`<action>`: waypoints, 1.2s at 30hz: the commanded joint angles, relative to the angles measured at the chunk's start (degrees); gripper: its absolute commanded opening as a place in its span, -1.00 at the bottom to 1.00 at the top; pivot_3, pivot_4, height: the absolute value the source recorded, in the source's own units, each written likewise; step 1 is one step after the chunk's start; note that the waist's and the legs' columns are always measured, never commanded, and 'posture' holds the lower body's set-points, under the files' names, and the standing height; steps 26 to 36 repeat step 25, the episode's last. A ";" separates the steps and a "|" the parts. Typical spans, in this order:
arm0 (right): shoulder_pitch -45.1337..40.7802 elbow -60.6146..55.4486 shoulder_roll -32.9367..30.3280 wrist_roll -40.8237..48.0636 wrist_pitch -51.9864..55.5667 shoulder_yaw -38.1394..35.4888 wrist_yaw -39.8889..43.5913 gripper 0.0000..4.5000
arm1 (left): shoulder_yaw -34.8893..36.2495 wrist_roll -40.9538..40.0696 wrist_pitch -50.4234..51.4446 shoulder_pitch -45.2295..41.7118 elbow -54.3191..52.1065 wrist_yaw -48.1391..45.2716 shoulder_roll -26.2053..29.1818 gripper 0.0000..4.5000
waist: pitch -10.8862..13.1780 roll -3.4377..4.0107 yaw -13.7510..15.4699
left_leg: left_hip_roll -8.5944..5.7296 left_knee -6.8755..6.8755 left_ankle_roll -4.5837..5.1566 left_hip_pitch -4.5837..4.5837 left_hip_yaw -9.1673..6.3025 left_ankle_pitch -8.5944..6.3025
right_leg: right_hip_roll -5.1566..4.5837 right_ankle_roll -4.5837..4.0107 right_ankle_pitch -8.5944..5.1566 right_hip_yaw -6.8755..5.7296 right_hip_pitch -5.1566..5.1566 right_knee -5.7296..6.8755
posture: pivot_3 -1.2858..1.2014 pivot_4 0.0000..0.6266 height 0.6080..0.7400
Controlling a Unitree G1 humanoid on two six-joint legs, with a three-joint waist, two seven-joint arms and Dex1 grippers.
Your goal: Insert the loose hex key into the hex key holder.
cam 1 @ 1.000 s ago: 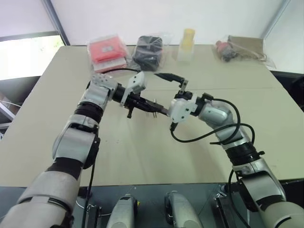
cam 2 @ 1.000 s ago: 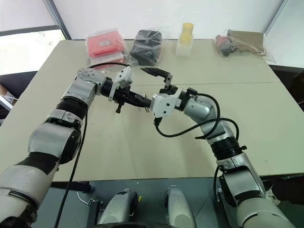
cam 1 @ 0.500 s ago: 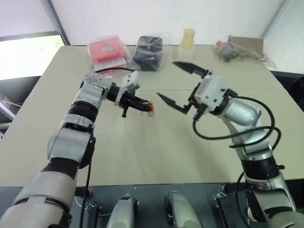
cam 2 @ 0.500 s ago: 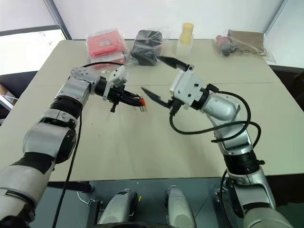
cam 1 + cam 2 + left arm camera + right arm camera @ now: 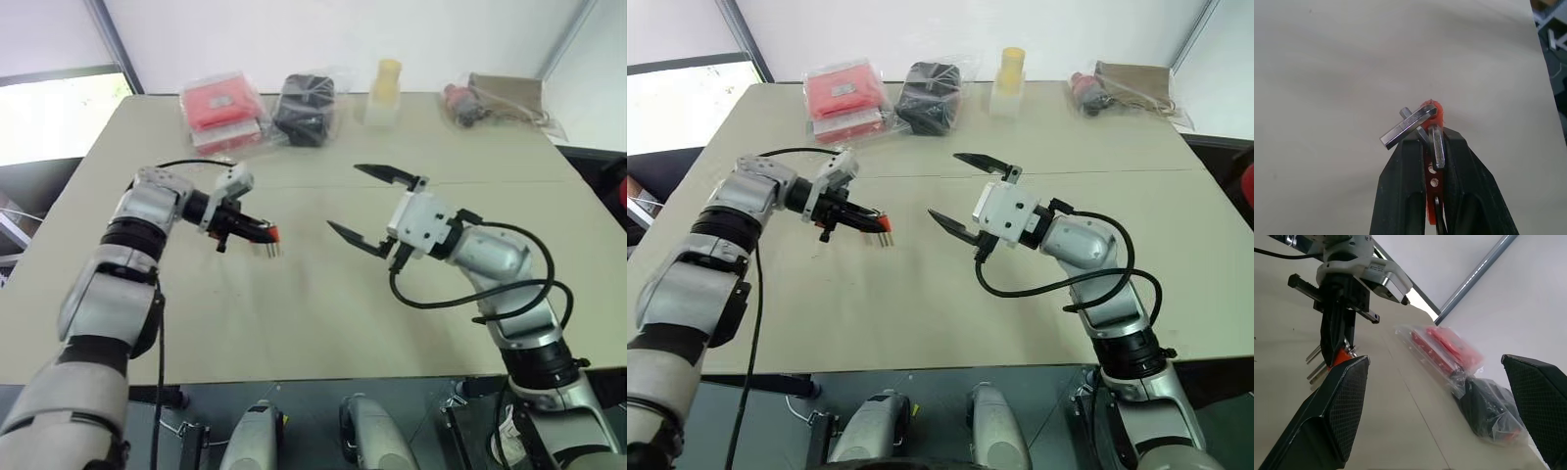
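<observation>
My left gripper [image 5: 253,231] is shut on the hex key holder [image 5: 268,235], a small orange-red block held a little above the table [image 5: 294,323] at the left. In the left wrist view the holder [image 5: 1433,108] sits between the black fingers [image 5: 1400,186], and short silver-grey keys [image 5: 1408,128] stick out of it at angles. I cannot tell the loose hex key apart from those keys. My right gripper [image 5: 362,206] hangs open and empty to the right of the holder, well clear of it, its fingers pointing towards the left gripper [image 5: 1339,350].
Along the table's far edge lie red packets in a clear bag [image 5: 220,108], a black item in a bag [image 5: 306,106], a yellow-capped bottle [image 5: 384,90] and a brown bag with a red object [image 5: 495,98]. The beige table top stretches wide around both arms.
The right gripper has drawn back from the holder to the right, open. The left gripper has carried the holder to the left and slightly down, rolling its wrist.
</observation>
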 commanded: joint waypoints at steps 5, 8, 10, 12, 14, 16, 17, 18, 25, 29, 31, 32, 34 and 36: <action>-1.37 0.01 1.07 -1.10 -1.45 0.28 -0.13 1.00 | -4.70 -5.97 4.93 1.98 -1.91 -0.23 2.49 0.26 | 0.00 0.00 -0.17 | 0.00 0.01 0.00 0.01 0.02 0.00 | 0.00 0.00 0.00 0.02 0.00 0.00 | 0.03 -0.52 1.00; -0.53 -0.57 -0.21 -0.65 -0.16 0.56 1.92 1.00 | -3.19 -3.76 2.72 1.95 0.51 -0.23 2.45 0.92 | 0.01 -0.02 -0.19 | 0.01 0.00 0.00 0.01 0.00 0.00 | 0.01 -0.01 0.00 0.01 0.00 0.00 | 0.03 -0.52 1.00; 0.06 -1.39 -0.83 1.36 1.96 -0.20 3.05 1.00 | -2.29 0.04 -4.23 2.05 2.48 4.56 2.68 0.98 | 0.01 -0.03 -0.14 | 0.00 0.00 0.00 0.02 0.01 0.00 | 0.01 -0.01 0.00 0.01 0.00 0.00 | 0.03 -0.52 1.00; 0.38 -2.41 -1.36 4.16 5.35 -1.71 3.87 1.00 | -1.39 3.28 -11.56 1.77 4.80 10.81 3.52 0.98 | 0.01 -0.03 -0.13 | 0.01 0.00 0.00 0.02 0.01 0.00 | 0.00 -0.01 0.00 0.01 0.00 0.00 | 0.03 -0.52 1.00; 0.58 -3.03 -2.03 6.22 8.32 -2.85 4.55 1.00 | 0.69 4.17 -14.03 0.67 6.81 15.23 3.91 0.98 | 0.01 -0.03 -0.09 | 0.01 0.00 0.00 0.02 0.00 0.00 | -0.01 -0.01 0.00 0.02 0.00 0.00 | 0.03 -0.52 1.00; 1.23 -3.46 -2.95 8.27 11.21 -4.34 5.00 1.00 | 3.68 4.01 -16.03 -0.17 7.61 19.95 4.48 0.98 | 0.01 -0.03 0.05 | 0.01 0.01 0.00 0.01 0.00 0.00 | -0.02 -0.01 0.01 0.02 0.00 0.00 | 0.03 -0.52 1.00; 1.61 -3.64 -3.41 9.16 12.45 -5.05 5.08 1.00 | 5.04 3.82 -16.94 -0.24 7.54 21.70 4.77 0.98 | 0.01 -0.03 0.09 | 0.01 0.01 0.00 0.00 0.00 0.00 | -0.02 0.00 0.01 0.01 0.00 0.00 | 0.03 -0.52 1.00; 2.22 -4.06 -3.90 10.20 13.73 -5.99 5.16 1.00 | 6.71 3.05 -17.57 0.31 6.39 22.47 5.14 0.98 | 0.00 -0.04 0.15 | 0.01 0.01 0.00 -0.01 0.00 0.00 | -0.03 0.00 0.01 0.01 0.00 0.00 | 0.03 -0.52 1.00; 6.26 -8.17 -6.32 21.05 26.59 -12.19 6.14 1.00 | 15.58 -2.34 -14.85 12.92 -14.43 22.91 6.89 0.98 | 0.00 -0.02 0.10 | 0.00 -0.02 0.00 0.01 0.06 0.00 | -0.09 0.00 0.01 0.03 0.01 -0.01 | 0.03 -0.52 1.00; 6.26 -8.17 -6.32 21.05 26.59 -12.19 6.14 1.00 | 15.58 -2.34 -14.85 12.92 -14.43 22.91 6.89 0.98 | 0.00 -0.02 0.10 | 0.00 -0.02 0.00 0.01 0.06 0.00 | -0.09 0.00 0.01 0.03 0.01 -0.01 | 0.03 -0.52 1.00; 6.26 -8.17 -6.32 21.05 26.59 -12.19 6.14 1.00 | 15.58 -2.34 -14.85 12.92 -14.43 22.91 6.89 0.98 | 0.00 -0.02 0.10 | 0.00 -0.02 0.00 0.01 0.06 0.00 | -0.09 0.00 0.01 0.03 0.01 -0.01 | 0.03 -0.52 1.00; 6.26 -8.17 -6.32 21.05 26.59 -12.19 6.14 1.00 | 15.58 -2.34 -14.85 12.92 -14.43 22.91 6.89 0.98 | 0.00 -0.02 0.10 | 0.00 -0.02 0.00 0.01 0.06 0.00 | -0.09 0.00 0.01 0.03 0.01 -0.01 | 0.03 -0.52 1.00; 6.26 -8.17 -6.32 21.05 26.59 -12.19 6.14 1.00 | 15.58 -2.34 -14.85 12.92 -14.43 22.91 6.89 0.98 | 0.00 -0.02 0.10 | 0.00 -0.02 0.00 0.01 0.06 0.00 | -0.09 0.00 0.01 0.03 0.01 -0.01 | 0.03 -0.52 1.00; 6.26 -8.17 -6.32 21.05 26.59 -12.19 6.14 1.00 | 15.58 -2.34 -14.85 12.92 -14.43 22.91 6.89 0.98 | 0.00 -0.02 0.10 | 0.00 -0.02 0.00 0.01 0.06 0.00 | -0.09 0.00 0.01 0.03 0.01 -0.01 | 0.03 -0.52 1.00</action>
